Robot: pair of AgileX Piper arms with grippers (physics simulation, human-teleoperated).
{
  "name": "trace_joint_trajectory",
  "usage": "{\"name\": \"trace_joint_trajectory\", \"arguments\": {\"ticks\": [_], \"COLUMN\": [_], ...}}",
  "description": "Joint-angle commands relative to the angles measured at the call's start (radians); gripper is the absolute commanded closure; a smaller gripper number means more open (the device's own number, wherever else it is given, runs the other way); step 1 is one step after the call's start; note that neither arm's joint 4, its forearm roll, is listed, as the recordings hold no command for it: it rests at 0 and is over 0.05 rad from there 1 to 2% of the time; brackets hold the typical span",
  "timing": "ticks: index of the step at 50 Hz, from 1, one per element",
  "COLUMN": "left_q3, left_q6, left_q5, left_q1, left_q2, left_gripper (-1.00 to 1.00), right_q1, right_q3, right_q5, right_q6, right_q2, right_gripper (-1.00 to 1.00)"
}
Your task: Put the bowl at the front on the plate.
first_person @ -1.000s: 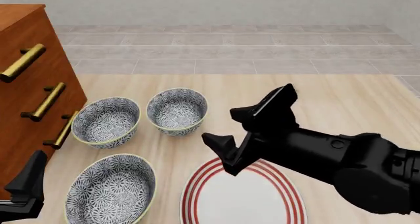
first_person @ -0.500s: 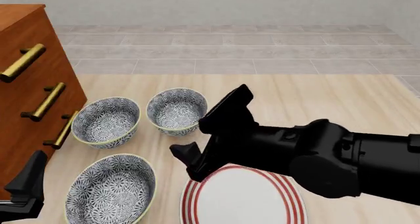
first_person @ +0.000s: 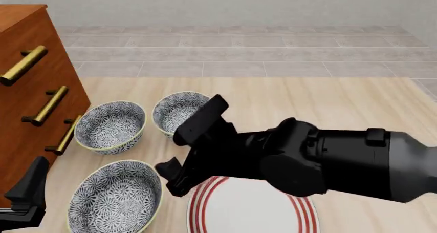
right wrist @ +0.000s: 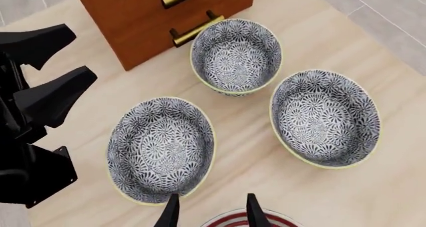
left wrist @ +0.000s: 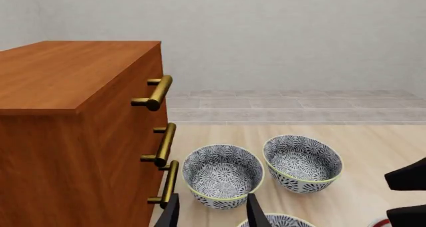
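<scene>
Left wrist view: left end effector [left wrist: 211, 214] empty, fingers apart, parked low beside the wooden dresser [left wrist: 80, 132], facing the two rear bowls; it looks out of the way. Front view: right end effector [first_person: 183, 153] spread wide, empty, hanging between the front bowl [first_person: 114, 197] and the red-ringed plate [first_person: 253, 207], probably lining up on the rim. Bowl sits on the surface just left of the plate, not on it. Right wrist view: fingers beside the bowl's near rim; rear bowls stand apart, so lifting room seems adequate; dresser crowds the far side.
</scene>
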Motion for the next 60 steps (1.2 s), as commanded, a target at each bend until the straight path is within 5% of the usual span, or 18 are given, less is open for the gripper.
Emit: {"name": "trace_joint_trajectory", "arguments": {"ticks": [1, 60], "left_q3": [0.0, 0.0], "left_q6": [0.0, 0.0], "left_q5": [0.0, 0.0], "left_q1": [0.0, 0.0], "left_q2": [0.0, 0.0], "left_gripper": [-1.0, -1.0], "right_q1": [0.005, 0.029], "right_q3": [-0.079, -0.248], "right_q5": [0.048, 0.05], "right_q6": [0.019, 0.045], "right_q2": [0.069, 0.347], "right_gripper": [-1.0, -1.0]}}
